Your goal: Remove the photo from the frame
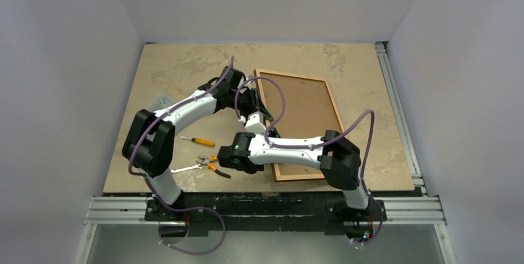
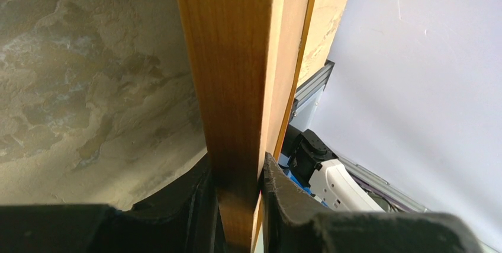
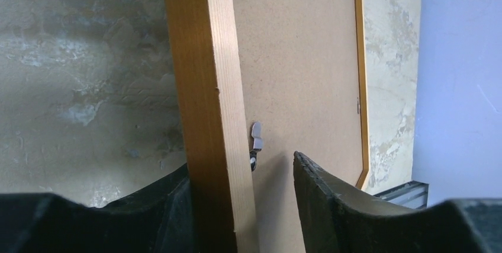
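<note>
Photo (image 3: 302, 69): board back up, seated in frame (image 3: 207, 105), tilted, left rail raised off the worktop (image 3: 89, 87). Left hand (image 2: 237, 192) clamped on the left moulding; right hand (image 3: 241, 167) half open astride the same rail, holding nothing. Risk, I judge: grey tab (image 3: 257, 134) seems to pin the board, so prying could bend it. Room: bare worktop outside the rail; hands crowd each other.

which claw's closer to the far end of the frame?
Left. The left claw is clamped on the frame at its left rail, farther up it. The right claw straddles the same rail, open, just on the near side.
</note>
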`<action>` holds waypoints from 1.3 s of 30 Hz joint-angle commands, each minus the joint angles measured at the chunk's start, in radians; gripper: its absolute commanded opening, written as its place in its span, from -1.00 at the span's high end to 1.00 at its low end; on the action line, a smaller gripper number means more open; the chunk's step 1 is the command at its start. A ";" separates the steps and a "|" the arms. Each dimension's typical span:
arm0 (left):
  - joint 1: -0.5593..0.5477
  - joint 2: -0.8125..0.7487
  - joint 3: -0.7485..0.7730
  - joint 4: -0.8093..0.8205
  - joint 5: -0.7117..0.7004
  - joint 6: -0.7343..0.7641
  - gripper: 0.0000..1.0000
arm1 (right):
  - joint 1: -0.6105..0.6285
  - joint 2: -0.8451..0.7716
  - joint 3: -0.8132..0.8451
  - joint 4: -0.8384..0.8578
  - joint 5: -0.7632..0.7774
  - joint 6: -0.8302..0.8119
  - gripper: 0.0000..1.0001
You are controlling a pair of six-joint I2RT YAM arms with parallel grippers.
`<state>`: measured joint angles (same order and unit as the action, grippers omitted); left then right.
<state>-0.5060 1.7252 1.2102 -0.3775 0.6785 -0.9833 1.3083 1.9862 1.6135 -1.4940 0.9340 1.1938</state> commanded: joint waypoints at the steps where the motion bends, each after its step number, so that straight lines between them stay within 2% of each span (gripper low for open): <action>1: 0.014 -0.054 0.051 -0.015 -0.024 0.004 1.00 | -0.012 0.011 0.000 -0.023 0.063 0.021 0.03; 7: 0.015 -0.045 0.051 -0.026 -0.031 0.000 1.00 | -0.012 0.043 0.019 -0.023 0.066 -0.007 0.25; 11: 0.025 -0.054 0.055 -0.037 -0.038 0.012 0.97 | -0.015 0.035 0.032 -0.023 0.069 -0.022 0.65; 12: 0.031 -0.059 0.054 -0.032 -0.032 0.016 0.82 | -0.017 0.032 0.036 -0.022 0.070 -0.028 0.77; 14: 0.048 -0.077 0.055 -0.005 -0.012 0.029 0.23 | -0.022 0.025 0.053 -0.022 0.074 -0.045 1.00; 16: 0.074 -0.111 0.058 0.006 -0.009 0.033 -0.16 | -0.024 0.018 0.073 -0.022 0.079 -0.068 1.00; 20: 0.135 -0.207 0.100 -0.012 0.000 0.065 -0.56 | -0.036 0.007 0.111 -0.022 0.083 -0.124 1.00; 25: 0.238 -0.342 0.208 -0.184 -0.089 0.147 -0.61 | -0.045 -0.043 0.137 -0.021 0.083 -0.202 1.00; 29: 0.356 -0.488 0.140 -0.180 -0.202 0.111 -0.59 | -0.061 -0.099 0.176 -0.020 0.086 -0.271 1.00; 32: 0.444 -0.501 0.170 -0.239 -0.261 0.167 -0.58 | -0.098 -0.155 0.195 0.013 0.025 -0.333 1.00; 35: 0.476 -0.494 0.188 -0.312 -0.321 0.232 -0.57 | -0.131 -0.206 0.220 0.090 -0.011 -0.421 1.00; 39: 0.476 -0.524 0.091 -0.239 -0.377 0.234 -0.57 | -0.179 -0.272 0.248 0.211 -0.095 -0.529 1.00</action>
<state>-0.0330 1.2110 1.3678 -0.6174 0.3843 -0.7986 1.1664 1.8080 1.7908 -1.4616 0.9020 0.7944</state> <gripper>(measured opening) 0.787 0.256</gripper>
